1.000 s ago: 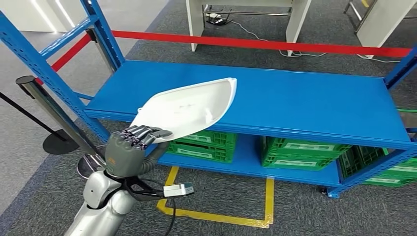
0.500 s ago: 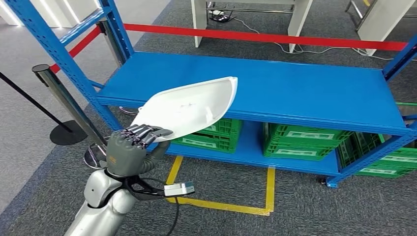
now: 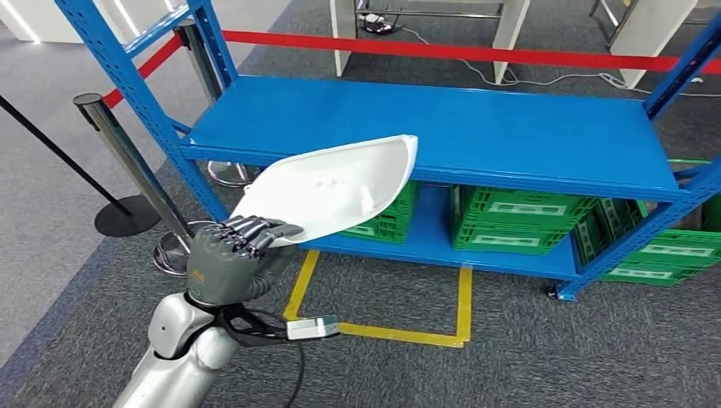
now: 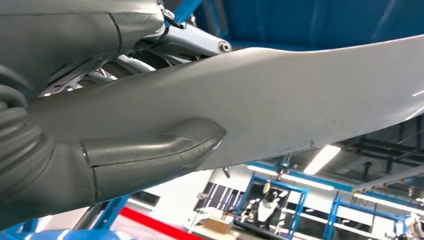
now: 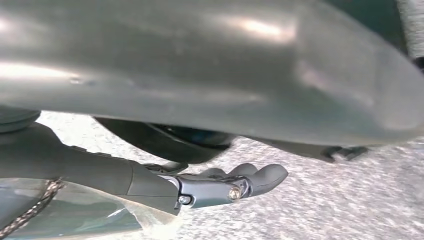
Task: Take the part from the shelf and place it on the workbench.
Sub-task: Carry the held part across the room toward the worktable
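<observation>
Part (image 3: 327, 189): long axis runs diagonally, narrow end low in the left hand (image 3: 228, 263), broad rounded end raised toward the shelf (image 3: 510, 136), hanging over its front edge. Narrow end is covered by dark fingers (image 3: 246, 234) curled over the rim; thumb (image 4: 150, 155) presses the underside, so the left hand is clamped on it. Part is a white, smooth, shallow shell with a raised lip. Right hand (image 5: 220, 186): fingers curled in, holding nothing. Green crates (image 3: 510, 223) sit on the shelf's lower tier.

No text was legible; white labels on the green crates (image 3: 503, 223) were too small to read.
</observation>
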You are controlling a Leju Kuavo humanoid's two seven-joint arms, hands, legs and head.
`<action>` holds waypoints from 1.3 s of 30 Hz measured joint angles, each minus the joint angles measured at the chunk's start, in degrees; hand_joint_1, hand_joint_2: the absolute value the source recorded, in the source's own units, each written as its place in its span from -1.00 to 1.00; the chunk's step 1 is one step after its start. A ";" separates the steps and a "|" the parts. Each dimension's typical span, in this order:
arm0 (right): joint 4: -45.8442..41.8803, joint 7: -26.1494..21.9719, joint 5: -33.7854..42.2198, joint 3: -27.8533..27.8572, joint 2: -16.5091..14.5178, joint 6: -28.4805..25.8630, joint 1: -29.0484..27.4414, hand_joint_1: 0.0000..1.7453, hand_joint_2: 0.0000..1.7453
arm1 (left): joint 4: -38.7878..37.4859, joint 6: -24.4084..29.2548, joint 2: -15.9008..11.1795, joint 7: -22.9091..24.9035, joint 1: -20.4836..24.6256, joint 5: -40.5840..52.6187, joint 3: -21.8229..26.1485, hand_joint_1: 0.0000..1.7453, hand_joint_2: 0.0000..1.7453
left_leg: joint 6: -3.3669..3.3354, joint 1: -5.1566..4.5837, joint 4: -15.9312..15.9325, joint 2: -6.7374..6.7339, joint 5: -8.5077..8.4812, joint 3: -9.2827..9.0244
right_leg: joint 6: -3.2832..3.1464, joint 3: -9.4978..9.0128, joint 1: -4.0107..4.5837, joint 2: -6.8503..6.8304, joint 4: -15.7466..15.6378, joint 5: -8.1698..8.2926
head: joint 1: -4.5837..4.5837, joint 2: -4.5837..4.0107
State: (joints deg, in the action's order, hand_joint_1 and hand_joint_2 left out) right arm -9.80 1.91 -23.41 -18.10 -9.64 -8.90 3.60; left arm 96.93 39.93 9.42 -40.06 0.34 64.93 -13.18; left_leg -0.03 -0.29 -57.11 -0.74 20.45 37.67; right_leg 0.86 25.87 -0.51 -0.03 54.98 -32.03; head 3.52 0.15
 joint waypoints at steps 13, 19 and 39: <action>0.03 0.02 -0.78 0.00 -0.04 -0.26 -0.07 -1.00 -1.00 | -0.48 0.00 -0.37 0.00 0.96 -0.16 0.06 1.00 1.00 | 0.29 0.33 0.98 0.60 9.87 -10.99 | 0.10 8.97 0.10 -0.41 2.02 7.41 | 0.15 0.00; 0.11 0.30 -0.53 0.09 0.16 -0.20 0.03 -1.00 -1.00 | -1.05 -0.02 -0.31 0.00 1.59 -0.58 0.08 1.00 1.00 | -2.03 0.32 1.67 0.08 6.22 -7.30 | 1.81 12.41 -0.12 -0.06 10.18 -0.65 | -0.08 0.00; 0.09 -0.05 1.22 2.13 0.22 -0.56 -0.69 -1.00 -1.00 | -3.14 -0.02 -0.25 0.04 2.23 -0.69 -0.05 1.00 1.00 | 1.66 0.87 -13.09 0.51 8.42 0.49 | -1.26 2.56 0.11 -0.15 -0.06 3.11 | 0.12 0.00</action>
State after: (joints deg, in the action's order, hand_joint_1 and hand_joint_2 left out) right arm -9.70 1.86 -22.20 -15.97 -9.42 -9.46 2.91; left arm 93.79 39.91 9.17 -40.02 2.57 64.24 -13.23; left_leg 1.63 0.58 -70.21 -0.23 28.87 38.16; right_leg -0.41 28.43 -0.40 -0.18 54.92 -28.92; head 3.64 0.15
